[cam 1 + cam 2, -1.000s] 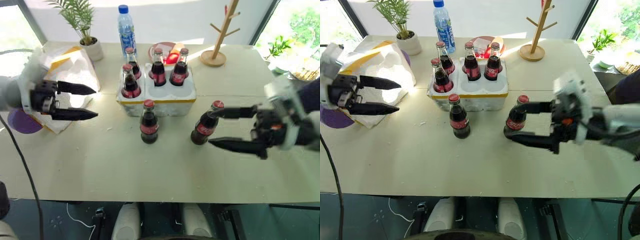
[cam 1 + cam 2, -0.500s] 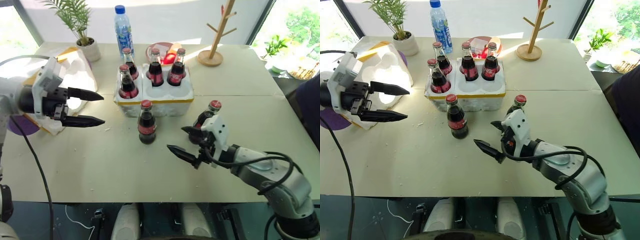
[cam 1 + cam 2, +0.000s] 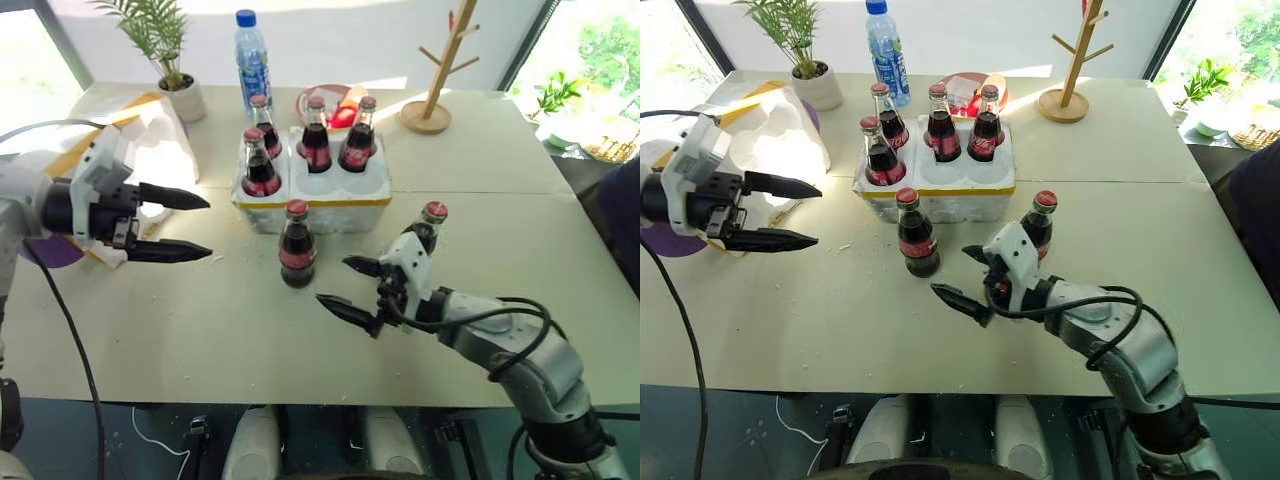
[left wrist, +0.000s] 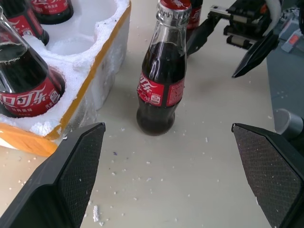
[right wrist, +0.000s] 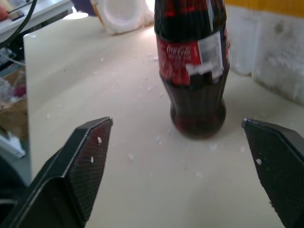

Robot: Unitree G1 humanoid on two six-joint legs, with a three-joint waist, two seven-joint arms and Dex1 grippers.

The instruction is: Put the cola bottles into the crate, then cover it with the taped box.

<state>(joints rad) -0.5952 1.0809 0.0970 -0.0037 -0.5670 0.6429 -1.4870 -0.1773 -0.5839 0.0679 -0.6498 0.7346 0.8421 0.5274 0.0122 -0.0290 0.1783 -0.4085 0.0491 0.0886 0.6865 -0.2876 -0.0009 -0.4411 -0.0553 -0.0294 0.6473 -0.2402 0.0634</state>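
From the head camera, the crate is sitting mid-counter with four cola bottles standing in its wells, three along the far row and one in the near row on the left. Two more are standing on the counter: one bottle just in front of the crate's near wall, another bottle off to the right, partly behind the right arm. The right gripper is hovering low between those two, fingers spread wide, gripping nothing. The left gripper is hanging over the counter's left side, also gaping and empty, with the taped box lying behind it, its hollow apparently turned this way, though glare is washing it out. A water bottle, a potted plant and a wooden rack are lining the far edge.

Over to the left wrist view: its fingers are standing far apart, framing the loose bottle beside the crate's yellow-banded corner, the right gripper beyond it.

Right wrist view: the same bottle is standing between the wide-set fingertips but untouched, the crate's wall behind it.
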